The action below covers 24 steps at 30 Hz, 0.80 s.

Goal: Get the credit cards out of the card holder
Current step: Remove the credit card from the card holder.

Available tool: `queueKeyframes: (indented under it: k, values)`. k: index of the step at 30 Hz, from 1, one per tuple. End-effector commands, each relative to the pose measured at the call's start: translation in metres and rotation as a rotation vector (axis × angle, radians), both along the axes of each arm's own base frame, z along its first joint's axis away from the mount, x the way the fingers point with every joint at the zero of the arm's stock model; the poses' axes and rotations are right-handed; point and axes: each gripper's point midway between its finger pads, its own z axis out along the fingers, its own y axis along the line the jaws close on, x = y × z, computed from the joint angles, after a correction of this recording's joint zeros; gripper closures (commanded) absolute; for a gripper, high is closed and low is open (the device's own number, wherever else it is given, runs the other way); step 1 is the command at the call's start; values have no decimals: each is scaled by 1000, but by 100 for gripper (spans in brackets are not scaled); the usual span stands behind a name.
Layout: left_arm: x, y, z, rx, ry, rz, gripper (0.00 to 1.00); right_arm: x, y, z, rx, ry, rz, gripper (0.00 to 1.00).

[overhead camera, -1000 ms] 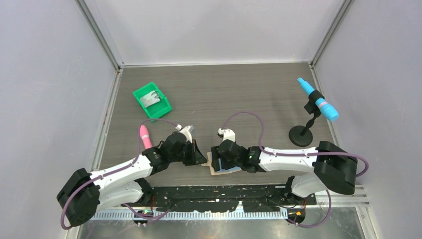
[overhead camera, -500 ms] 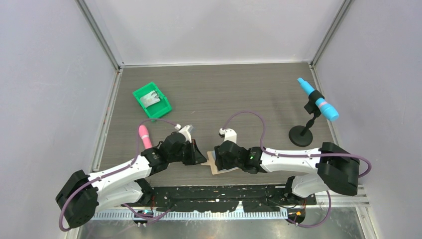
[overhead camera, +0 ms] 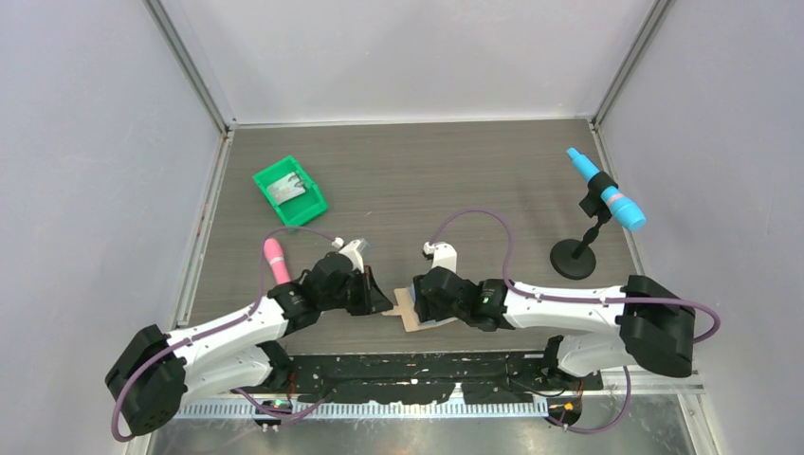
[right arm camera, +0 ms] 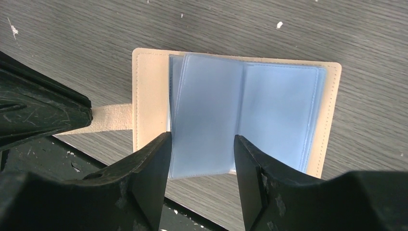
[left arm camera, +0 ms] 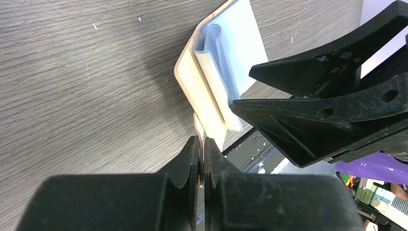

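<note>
Quick heads-up on what's different from a second ago: your right gripper (right arm camera: 202,139) has narrowed its fingers and slid a little to the right over the card holder (right arm camera: 140,96), so from the top view the blue insides are now mostly hidden under it. Its fingers are still apart, straddling the near edge of the left blue sleeve (right arm camera: 207,106), and I don't see them clamped on anything.

Your left gripper (left arm camera: 201,144) hasn't budged. It's pinched tight on the tan strap tab (right arm camera: 113,118), keeping the holder open and a little above the table (overhead camera: 427,180) near the front edge, between the two arms.

My read is that you're lining up to pick at a sleeve, but nothing is out yet. Honestly, I can't tell the credit cards from the plastic sleeves here, since it all looks the same pale blue.

Other stuff: the green bin (overhead camera: 305,210) is well off to the back left, a pink cylinder (overhead camera: 276,261) sits beside your left arm, and a blue tool on a black stand (overhead camera: 607,202) is far right. None of it is in your way. The real crowding is your two grippers, nearly nose to nose over the holder.
</note>
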Motion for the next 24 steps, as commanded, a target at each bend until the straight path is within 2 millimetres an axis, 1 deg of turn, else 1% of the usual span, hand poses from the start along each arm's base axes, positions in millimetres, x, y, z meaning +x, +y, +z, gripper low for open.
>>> queueKeyframes:
  k: [1, 8, 12, 14, 16, 20, 22, 23, 24]
  values:
    - [1, 1, 3, -8, -15, 10, 100, 10, -6, 18, 1, -54, -55, 43]
    - [2, 4, -3, 18, -13, 16, 100, 11, -13, 25, 2, -70, -71, 43]
    - [2, 6, -6, 31, -13, 17, 100, 13, -19, 24, -15, -78, -85, 43]
    - [3, 8, -6, 48, -19, 21, 100, 14, -26, 22, -40, -83, -99, 43]
    - [2, 10, -6, 60, -22, 20, 100, 16, -41, 18, -92, -92, -130, 43]
    - [2, 9, -1, 44, -32, 13, 100, 21, -66, 12, -141, -92, -183, 43]
    - [0, 7, 2, 27, -34, 5, 100, 23, -72, 18, -138, -93, -192, 43]
    - [0, 6, 3, 20, -35, 1, 100, 24, -69, 29, -113, -101, -190, 43]
    - [0, 5, 4, 15, -35, -2, 100, 23, -68, 34, -108, -102, -183, 43]
